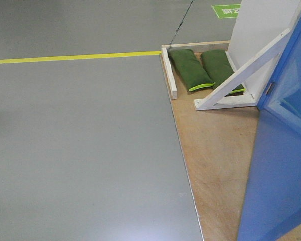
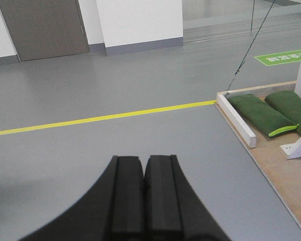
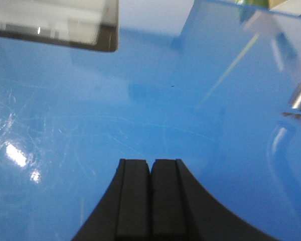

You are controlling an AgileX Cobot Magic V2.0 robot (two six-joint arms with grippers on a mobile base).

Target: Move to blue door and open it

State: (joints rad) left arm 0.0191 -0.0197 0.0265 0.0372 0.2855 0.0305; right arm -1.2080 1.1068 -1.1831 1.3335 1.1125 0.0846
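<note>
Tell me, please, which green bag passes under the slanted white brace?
The right bag; the left bag lies clear of the brace, beside the white board.

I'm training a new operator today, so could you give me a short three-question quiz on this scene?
1. True or false: the right tool is shut and faces the blue door.
2. How many green bags lie on the wooden base? A) one B) two C) four
3. Fill in: the floor line is ____ in colour.

Key: 1 true; 2 B; 3 yellow.
</note>
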